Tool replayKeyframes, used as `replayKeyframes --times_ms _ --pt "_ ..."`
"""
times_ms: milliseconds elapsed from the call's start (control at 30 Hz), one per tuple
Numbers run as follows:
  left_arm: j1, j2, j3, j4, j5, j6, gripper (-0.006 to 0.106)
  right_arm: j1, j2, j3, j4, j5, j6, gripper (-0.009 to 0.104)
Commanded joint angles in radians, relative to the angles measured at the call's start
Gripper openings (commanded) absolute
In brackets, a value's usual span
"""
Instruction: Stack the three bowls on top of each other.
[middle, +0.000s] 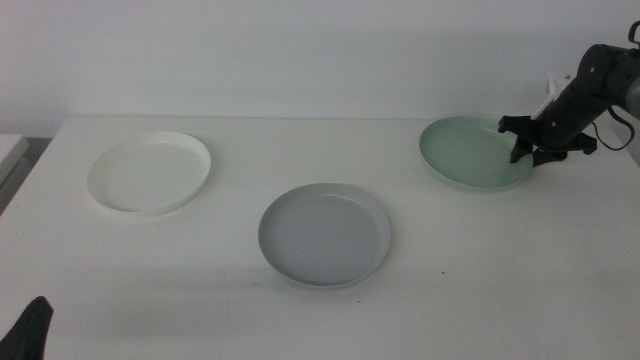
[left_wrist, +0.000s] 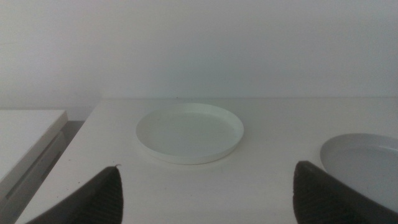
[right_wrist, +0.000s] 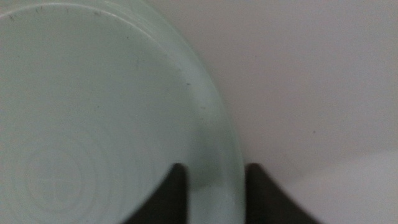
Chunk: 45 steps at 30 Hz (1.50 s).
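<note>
Bowls sit three across the white table (middle: 230, 310), none of them stacked and all of them empty. Farthest toward the left side of the middle view is the white bowl (middle: 150, 172), flat on the tabletop, its low rim showing all the way round and nothing inside it. Nearer the camera and about centre is the light grey bowl (middle: 325, 234), also flat, also bare inside. Well apart from both, at the far right, is the mint green bowl (middle: 472, 152), and it lies flat, its right edge where the gripper is closing on it.

That right gripper (middle: 537, 143) comes in from the right edge on its dark arm and meets the green bowl at its right rim. In the right wrist view the two dark jaws stand close together with the bowl's rim (right_wrist: 221, 155) running between them, one jaw inside the rim and one outside, so the gripper is closing on the edge of the mint green bowl (right_wrist: 93, 124). The bowl's inner floor fills most of that view and holds nothing.

The left gripper (middle: 30, 328) waits raised at the bottom left corner of the middle view, only a dark tip showing. In the left wrist view its jaws are spread wide with nothing between them; the white bowl (left_wrist: 189, 132) lies ahead of them on the table, apart from both jaws, and the grey bowl (left_wrist: 364, 163) shows partly behind one jaw.
</note>
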Motion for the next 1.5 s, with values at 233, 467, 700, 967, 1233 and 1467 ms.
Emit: replayKeyframes --times_ms 233,467,700,967,1233,1467 --pt "-0.007 -0.003 0.001 0.001 -0.013 -0.006 0.094 -0.009 -0.05 0.007 -0.106 0.027 -0.012 -0.002" --pt "-0.007 -0.003 0.001 0.001 -0.013 -0.006 0.094 0.009 -0.385 0.403 0.128 -0.212 -0.143 -0.002" --pt "-0.007 -0.003 0.001 0.001 -0.011 -0.006 0.094 0.179 -0.588 0.606 0.223 -0.203 -0.191 -0.002" --pt "-0.007 -0.003 0.001 0.001 -0.011 -0.006 0.094 0.363 -0.561 0.607 0.223 -0.18 -0.187 -0.002" --pt "-0.007 -0.003 0.001 0.001 -0.014 -0.006 0.094 0.443 -0.488 0.607 0.226 -0.204 -0.177 -0.002" --pt "-0.007 -0.003 0.001 0.001 -0.014 -0.006 0.094 0.45 -0.438 0.613 0.234 -0.271 -0.177 -0.002"
